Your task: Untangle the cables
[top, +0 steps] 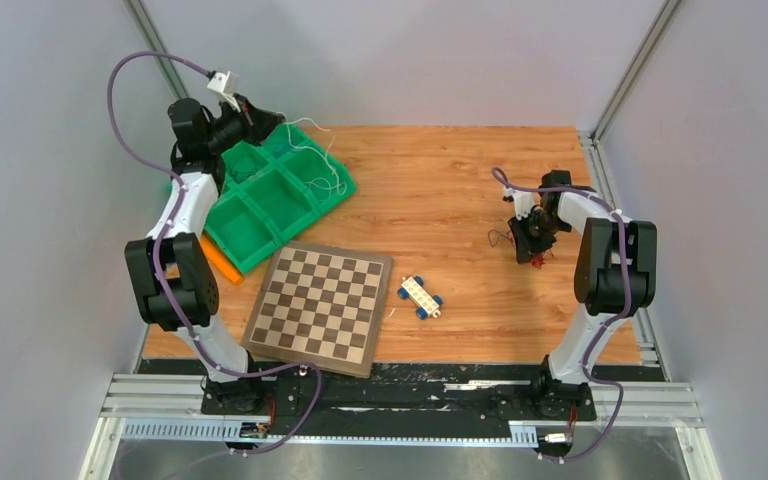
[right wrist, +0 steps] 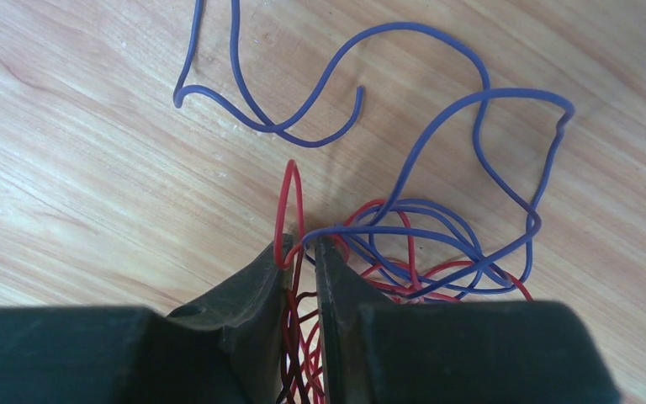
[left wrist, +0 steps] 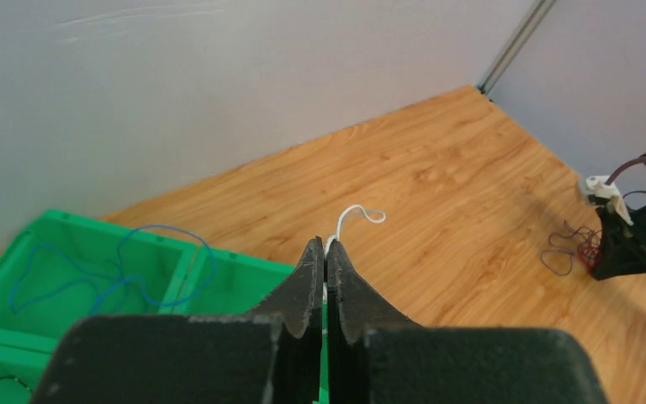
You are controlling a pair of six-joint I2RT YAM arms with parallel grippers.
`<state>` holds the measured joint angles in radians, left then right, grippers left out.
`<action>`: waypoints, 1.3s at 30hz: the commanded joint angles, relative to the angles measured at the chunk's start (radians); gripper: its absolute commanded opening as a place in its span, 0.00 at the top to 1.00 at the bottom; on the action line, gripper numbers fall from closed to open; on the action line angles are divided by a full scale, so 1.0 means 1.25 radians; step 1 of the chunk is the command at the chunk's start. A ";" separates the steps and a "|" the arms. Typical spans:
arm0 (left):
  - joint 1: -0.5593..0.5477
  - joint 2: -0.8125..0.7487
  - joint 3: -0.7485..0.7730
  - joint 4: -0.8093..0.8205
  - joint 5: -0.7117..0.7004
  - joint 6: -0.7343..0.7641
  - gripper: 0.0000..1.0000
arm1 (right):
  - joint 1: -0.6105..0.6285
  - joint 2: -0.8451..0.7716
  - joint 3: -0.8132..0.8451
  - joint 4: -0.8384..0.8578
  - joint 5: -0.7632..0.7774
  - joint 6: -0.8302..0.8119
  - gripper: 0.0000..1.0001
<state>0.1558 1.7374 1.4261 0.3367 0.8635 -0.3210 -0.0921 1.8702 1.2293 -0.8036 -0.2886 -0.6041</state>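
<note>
While the left gripper (left wrist: 326, 252) is pinched tight on a thin white flexible wire (left wrist: 362, 212), raised above the green plastic compartment tray (left wrist: 50, 231) at the far left of the wooden table (right wrist: 92, 168), the right gripper (right wrist: 303, 248) is down at the table's right side. Its jaws are nearly together on strands of a small red-and-purple knotted clump of thin wire (right wrist: 412, 252). A loose thin blue wire (left wrist: 160, 226) lies in one tray compartment.

The greater risk, I judge, is on the right. Purple loops cross the red ones right at the fingertips, so a straight pull would likely cinch the knot rather than free a strand. Strands this thin could also slip from the pinch. On the left, the white wire drapes across the tray walls, so it could snag there or drag the blue wire along.
</note>
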 commanded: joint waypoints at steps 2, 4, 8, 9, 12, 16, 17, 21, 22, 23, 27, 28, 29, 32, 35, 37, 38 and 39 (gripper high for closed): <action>0.002 -0.013 0.001 -0.066 -0.022 0.146 1.00 | 0.004 0.001 -0.006 -0.010 0.010 0.002 0.80; 0.000 -0.002 0.004 -0.100 -0.050 0.182 1.00 | 0.004 0.000 -0.006 -0.013 0.009 0.005 0.80; -0.020 0.013 0.014 -0.216 -0.102 0.329 1.00 | 0.004 -0.004 -0.014 -0.014 0.011 0.005 0.80; -0.026 0.015 0.016 -0.237 -0.127 0.396 1.00 | 0.004 -0.004 -0.017 -0.012 0.011 0.004 0.80; -0.056 0.032 0.016 -0.308 -0.182 0.493 1.00 | 0.005 0.000 -0.018 -0.012 0.010 0.009 0.80; -0.089 0.074 0.067 -0.373 -0.258 0.574 1.00 | 0.004 0.005 -0.014 -0.014 0.011 0.014 0.80; -0.096 0.091 0.077 -0.388 -0.265 0.595 1.00 | 0.004 0.005 -0.013 -0.015 0.012 0.014 0.80; -0.134 0.142 0.127 -0.456 -0.321 0.647 1.00 | 0.004 0.004 -0.013 -0.018 0.015 0.014 0.80; -0.151 0.149 0.135 -0.462 -0.338 0.652 1.00 | 0.004 0.003 -0.014 -0.018 0.016 0.016 0.80; -0.158 0.164 0.140 -0.464 -0.346 0.660 1.00 | 0.004 0.003 -0.015 -0.019 0.016 0.016 0.80; -0.198 0.226 0.191 -0.502 -0.415 0.698 1.00 | 0.004 0.001 -0.019 -0.021 0.017 0.015 0.80; -0.207 0.237 0.207 -0.506 -0.437 0.702 1.00 | 0.004 0.001 -0.020 -0.020 0.017 0.014 0.80; -0.211 0.255 0.215 -0.509 -0.445 0.703 1.00 | 0.004 0.000 -0.021 -0.020 0.018 0.014 0.80; -0.219 0.286 0.262 -0.542 -0.458 0.700 1.00 | 0.004 -0.004 -0.023 -0.020 0.018 0.009 0.80; -0.220 0.307 0.312 -0.622 -0.457 0.692 0.78 | 0.004 -0.006 -0.023 -0.020 0.016 0.007 0.80; -0.220 0.288 0.326 -0.656 -0.430 0.687 0.54 | 0.004 -0.008 -0.021 -0.021 0.012 0.005 0.80; -0.219 0.271 0.308 -0.654 -0.406 0.681 0.43 | 0.004 -0.009 -0.019 -0.021 0.010 0.005 0.80; -0.217 0.231 0.287 -0.633 -0.389 0.676 0.37 | 0.004 -0.010 -0.017 -0.020 0.007 0.005 0.80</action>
<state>-0.1253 2.1323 1.7695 -0.4118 0.3176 0.5350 -0.0921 1.8675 1.2255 -0.8021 -0.2874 -0.5964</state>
